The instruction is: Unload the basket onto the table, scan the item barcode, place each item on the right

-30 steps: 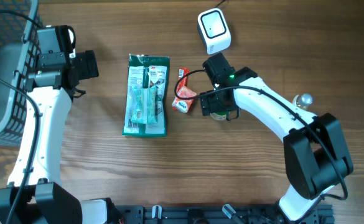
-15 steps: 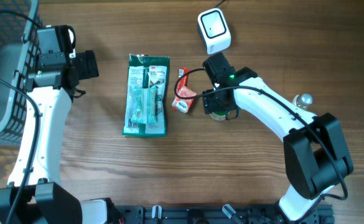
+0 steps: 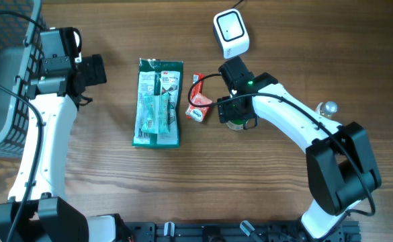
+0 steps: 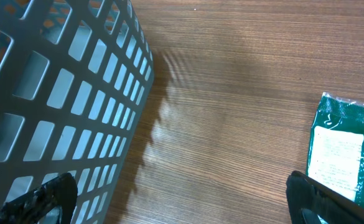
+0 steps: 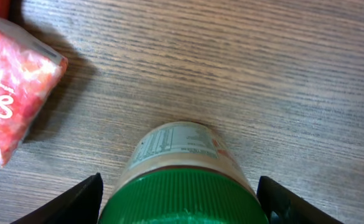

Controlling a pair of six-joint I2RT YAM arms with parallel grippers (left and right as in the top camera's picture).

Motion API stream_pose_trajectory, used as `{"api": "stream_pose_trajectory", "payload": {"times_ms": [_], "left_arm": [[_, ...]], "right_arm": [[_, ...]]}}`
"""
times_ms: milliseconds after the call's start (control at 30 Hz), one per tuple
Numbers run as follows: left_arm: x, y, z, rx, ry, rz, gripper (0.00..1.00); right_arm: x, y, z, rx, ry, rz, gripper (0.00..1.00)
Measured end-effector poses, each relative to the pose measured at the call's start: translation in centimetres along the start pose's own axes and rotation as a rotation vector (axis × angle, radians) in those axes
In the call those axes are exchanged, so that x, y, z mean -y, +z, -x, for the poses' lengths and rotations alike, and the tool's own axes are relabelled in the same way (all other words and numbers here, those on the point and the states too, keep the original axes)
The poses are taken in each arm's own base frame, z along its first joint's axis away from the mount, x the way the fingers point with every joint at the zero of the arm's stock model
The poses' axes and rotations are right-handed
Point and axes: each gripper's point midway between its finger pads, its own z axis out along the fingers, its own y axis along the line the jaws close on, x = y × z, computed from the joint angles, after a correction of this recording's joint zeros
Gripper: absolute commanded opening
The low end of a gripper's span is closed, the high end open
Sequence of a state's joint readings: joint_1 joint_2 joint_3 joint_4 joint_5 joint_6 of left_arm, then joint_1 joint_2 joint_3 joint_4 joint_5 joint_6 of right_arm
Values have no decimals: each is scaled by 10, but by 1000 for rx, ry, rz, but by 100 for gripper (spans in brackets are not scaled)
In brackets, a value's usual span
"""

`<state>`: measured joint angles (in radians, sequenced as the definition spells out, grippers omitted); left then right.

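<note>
Fingers of the right gripper (image 5: 178,200) stand spread on either side of a pale-labelled round jar with a green ribbed lid (image 5: 175,146), close against the lid's edge; whether they press on it cannot be told. The jar stands upright on the table, near the middle and a little toward the right. The left gripper (image 4: 182,199) hangs with its jaws wide apart and nothing between them, over bare wood between the basket and the green packet.

The brown wood-grain table (image 3: 250,188) fills every view. On it, counted:
- one jar
- one crinkled red plastic pouch (image 3: 199,106), just beside the jar on its left
- one small red thing (image 3: 197,80) at the pouch's far end, too small to identify
- one flat green printed packet (image 3: 158,102), further left
- one white rounded scanner (image 3: 231,31), beyond the jar and apart from it
- one small shiny silver knob (image 3: 328,107), near the right arm

One grey plastic lattice basket (image 3: 1,101) sits at the left edge; what lies in it cannot be made out
</note>
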<state>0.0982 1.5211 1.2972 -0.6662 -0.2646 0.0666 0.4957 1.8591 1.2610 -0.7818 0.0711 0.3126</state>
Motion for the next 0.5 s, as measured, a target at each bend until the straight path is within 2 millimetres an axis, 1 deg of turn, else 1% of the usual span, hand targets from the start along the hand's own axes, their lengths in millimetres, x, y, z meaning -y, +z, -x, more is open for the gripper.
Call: {"api": "stream_pose_trajectory", "payload": {"times_ms": [133,200,500], "left_arm": [[0,0,0,0,0,0,100],[0,0,0,0,0,0,100],[0,0,0,0,0,0,100]], "right_arm": [[1,0,-3,-13,-1,-4,78],[1,0,-3,-12,-1,-4,73],[2,0,-7,-27,-2,-8,76]]}}
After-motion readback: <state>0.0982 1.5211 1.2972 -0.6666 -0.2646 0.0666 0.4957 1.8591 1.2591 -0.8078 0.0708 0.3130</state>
